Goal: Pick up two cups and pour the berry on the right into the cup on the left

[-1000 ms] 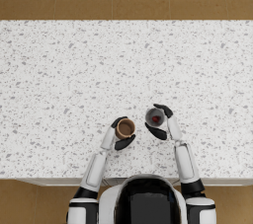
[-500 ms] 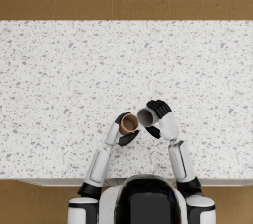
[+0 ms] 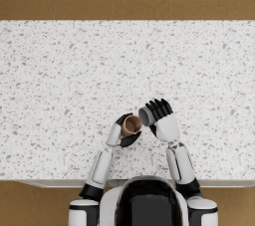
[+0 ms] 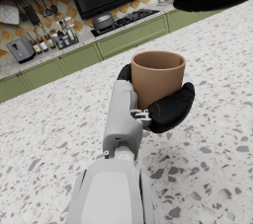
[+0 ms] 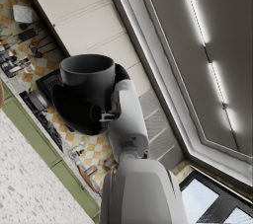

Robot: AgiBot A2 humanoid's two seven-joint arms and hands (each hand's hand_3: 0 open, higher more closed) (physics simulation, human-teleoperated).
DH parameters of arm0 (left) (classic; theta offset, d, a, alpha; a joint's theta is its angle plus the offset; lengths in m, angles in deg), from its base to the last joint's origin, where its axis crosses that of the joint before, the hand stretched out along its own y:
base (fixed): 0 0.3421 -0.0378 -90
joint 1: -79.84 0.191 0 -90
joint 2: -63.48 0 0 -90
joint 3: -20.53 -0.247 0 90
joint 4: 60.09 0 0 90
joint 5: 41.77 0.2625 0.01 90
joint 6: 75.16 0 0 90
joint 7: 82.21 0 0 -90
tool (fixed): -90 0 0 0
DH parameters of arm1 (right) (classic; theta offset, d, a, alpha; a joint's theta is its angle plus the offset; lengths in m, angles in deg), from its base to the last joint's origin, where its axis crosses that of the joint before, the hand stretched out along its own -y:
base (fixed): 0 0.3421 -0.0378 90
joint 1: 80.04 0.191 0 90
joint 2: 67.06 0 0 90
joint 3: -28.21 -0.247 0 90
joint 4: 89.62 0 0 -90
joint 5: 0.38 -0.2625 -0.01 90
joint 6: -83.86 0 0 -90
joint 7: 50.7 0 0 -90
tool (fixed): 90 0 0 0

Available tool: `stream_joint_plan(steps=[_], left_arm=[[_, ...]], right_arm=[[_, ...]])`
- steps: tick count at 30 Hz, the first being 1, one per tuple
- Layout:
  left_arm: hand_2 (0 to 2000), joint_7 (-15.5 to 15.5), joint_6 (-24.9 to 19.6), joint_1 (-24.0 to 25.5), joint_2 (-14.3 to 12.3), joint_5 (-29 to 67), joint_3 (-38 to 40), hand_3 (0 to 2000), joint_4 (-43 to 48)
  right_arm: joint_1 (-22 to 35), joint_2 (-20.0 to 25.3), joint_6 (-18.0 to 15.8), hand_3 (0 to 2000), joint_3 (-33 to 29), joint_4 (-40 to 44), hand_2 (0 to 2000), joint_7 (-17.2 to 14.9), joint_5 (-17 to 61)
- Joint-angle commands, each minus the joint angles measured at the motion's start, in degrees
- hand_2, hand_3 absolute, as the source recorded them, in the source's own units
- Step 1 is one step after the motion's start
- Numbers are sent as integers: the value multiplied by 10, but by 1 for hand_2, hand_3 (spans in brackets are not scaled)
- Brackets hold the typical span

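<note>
The right hand (image 3: 162, 120) holds the grey cup (image 3: 146, 116) tipped beside the brown cup (image 3: 131, 124), gripped upright by the left hand (image 3: 122, 133); if the mouths misalign, the unseen berry could drop onto the surface (image 3: 74, 80).

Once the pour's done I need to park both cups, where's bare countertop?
The speckled countertop shows bare from the far edge down to the hands, and out to either side. The left hand with the brown cup and the right hand with the grey cup crowd only a small patch near the front edge.
</note>
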Motion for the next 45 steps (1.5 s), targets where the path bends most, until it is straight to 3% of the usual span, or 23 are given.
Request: stream_joint_plan(steps=[1, 5, 25, 30, 36, 45], left_arm=[[2000, 0, 0, -6, -3, 1, 8, 1280, 4], [2000, 0, 0, -3, -4, 2, 7, 1280, -3], [2000, 0, 0, -30, -23, 2, 15, 1280, -29], [2000, 0, 0, -43, -30, 2, 14, 1280, -37], [2000, 0, -1, -45, -33, 2, 10, 1280, -36], [2000, 0, -3, -34, -30, 2, 13, 1280, -40]], right_arm=[[3, 3, 0, 1280, -1, -10, 2000, 0, 18], [-6, -1, -1, 1280, 24, -27, 2000, 0, 92], [-13, 13, -5, 1280, 30, -44, 2000, 2, 373], [-13, 17, -4, 1280, 31, -46, 2000, 2, 400], [-12, 25, -3, 1280, 26, -47, 2000, 2, 484], [-25, 19, -3, 1280, 27, -43, 2000, 2, 500]])
